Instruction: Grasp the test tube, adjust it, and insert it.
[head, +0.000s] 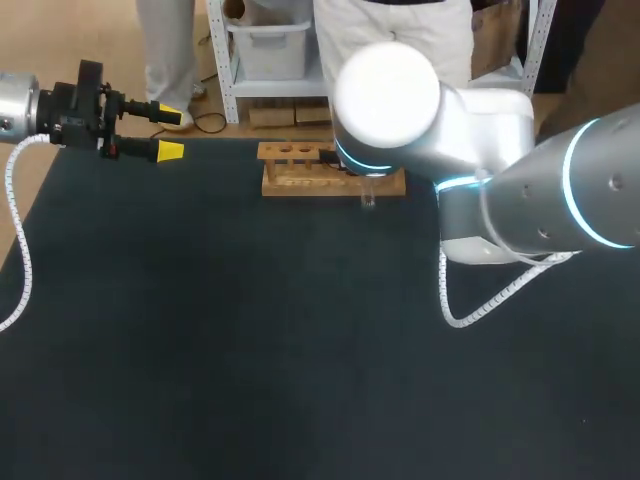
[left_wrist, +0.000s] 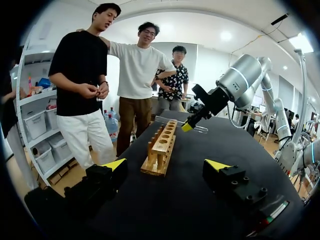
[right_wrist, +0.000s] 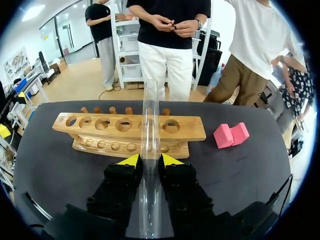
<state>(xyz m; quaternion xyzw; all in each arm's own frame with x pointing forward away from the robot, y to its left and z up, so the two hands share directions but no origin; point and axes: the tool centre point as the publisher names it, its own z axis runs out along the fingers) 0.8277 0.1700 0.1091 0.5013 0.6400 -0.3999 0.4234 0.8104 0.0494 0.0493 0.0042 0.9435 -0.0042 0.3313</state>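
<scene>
Right, I've got the test tube (right_wrist: 150, 115) in my right gripper (right_wrist: 150, 160). The jaws are closed narrow on the glass from both sides, and the tube lies across the fingers, pointing out over the wooden rack (right_wrist: 100, 122) just ahead. As I read it, this is the adjust step. The tube lies far too flat to go in, so I want to swing the wrist until the glass stands upright, closed end down, though I can't tell from here which end that is. Then I line it over one of the open holes in the top board and lower. Slow and straight does it: glass is slick, and a sideways nudge on a hole's rim could slip it in the grip or tip the rack. The rack sits at the far side of the table (head: 200, 350), with pink blocks (right_wrist: 231, 135) beside one end. My left gripper (head: 170, 134) hangs at the far left corner, jaws wide, holding nothing.
</scene>
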